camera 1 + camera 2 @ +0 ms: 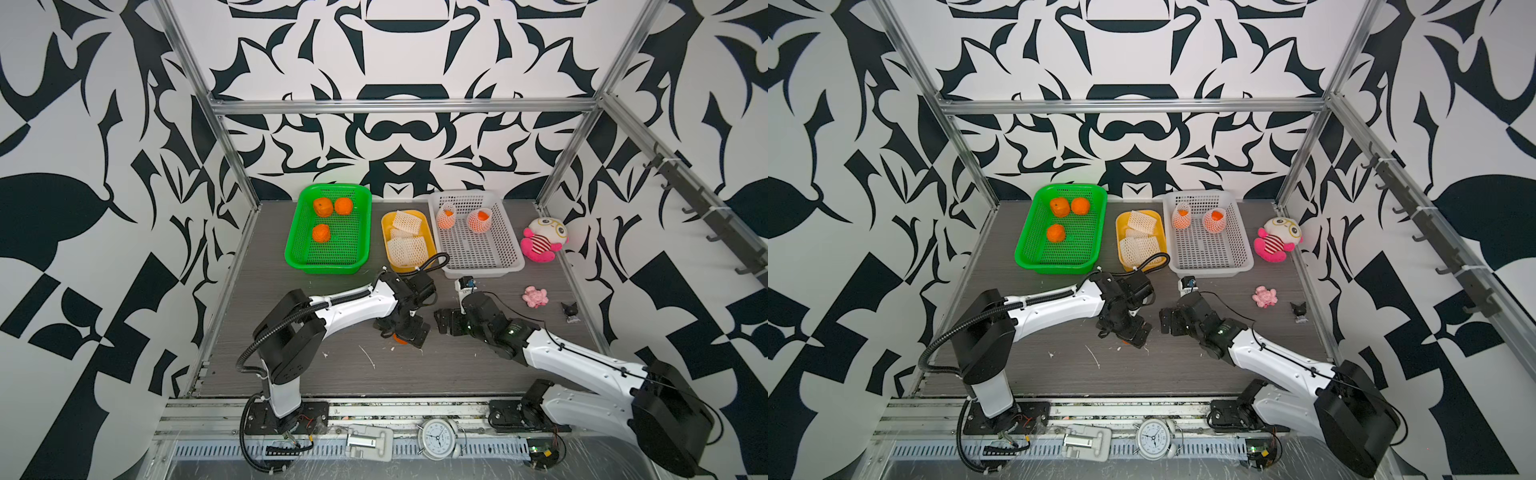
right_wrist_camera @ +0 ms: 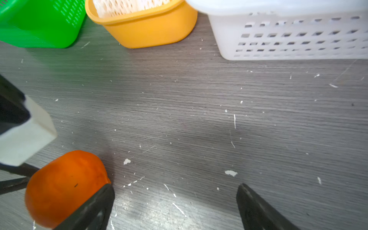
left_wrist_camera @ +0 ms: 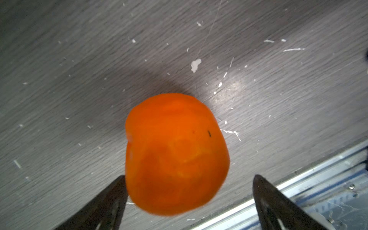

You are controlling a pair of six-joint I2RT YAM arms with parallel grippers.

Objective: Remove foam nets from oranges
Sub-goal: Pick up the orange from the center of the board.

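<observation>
A bare orange (image 3: 175, 155) lies on the grey table, with only a sliver (image 1: 400, 339) showing in a top view. My left gripper (image 3: 189, 176) hangs over it, open, one finger close beside the fruit and the other well apart. My right gripper (image 2: 175, 185) is open and empty just right of it, the orange (image 2: 65, 187) outside its jaws. Three bare oranges (image 1: 323, 206) sit in the green basket (image 1: 361, 253). Two oranges in foam nets (image 1: 446, 216) (image 1: 479, 220) stand in the white basket (image 1: 486, 266). Flattened foam nets (image 1: 407, 249) fill the yellow tub (image 1: 388, 222).
A pink and white plush toy (image 1: 542, 239) sits right of the white basket. A small pink toy (image 1: 535, 296) and a small black figure (image 1: 570, 311) lie near the right edge. The front rail carries an alarm clock (image 1: 438, 436). White flecks dot the tabletop.
</observation>
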